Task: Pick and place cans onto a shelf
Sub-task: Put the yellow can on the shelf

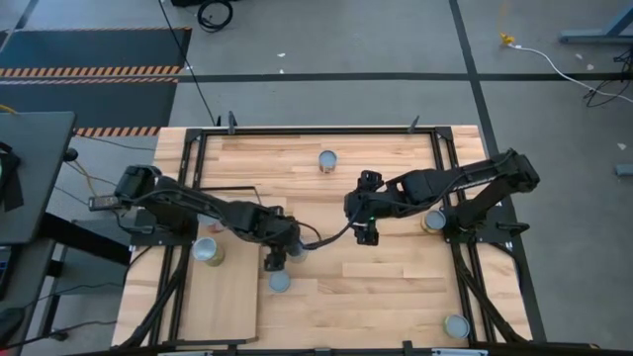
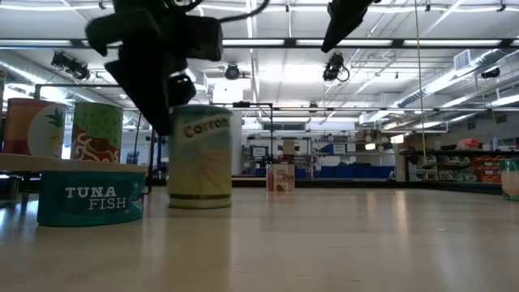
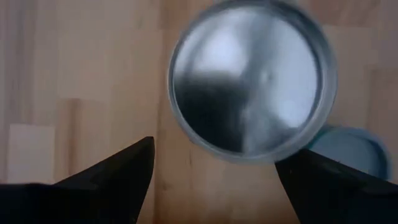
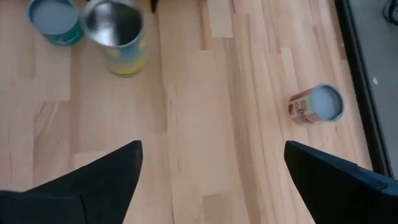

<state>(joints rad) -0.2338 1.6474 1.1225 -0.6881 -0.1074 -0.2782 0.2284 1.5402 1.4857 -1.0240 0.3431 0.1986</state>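
Left tool (image 3: pixel 211 180) hovering over the carrot can (image 3: pixel 252 81), fingers spread apart and holding nothing, tuna can (image 2: pixel 91 197) just beside it, right tool (image 4: pixel 211 180) open mid-surface (image 1: pixel 396 282), shelf (image 1: pixel 226 297) near the left arm's side.

Low view: left hand (image 2: pixel 158 57) blurred, covers the carrot can's (image 2: pixel 200 158) upper left. Pale can (image 2: pixel 511 180) cut off at right edge.

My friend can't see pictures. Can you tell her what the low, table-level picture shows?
A dark robot gripper hangs over a tall carrots can on the wooden table. A flat tuna fish can sits beside it, two more cans stand behind on a shelf, and a big hall lies beyond.
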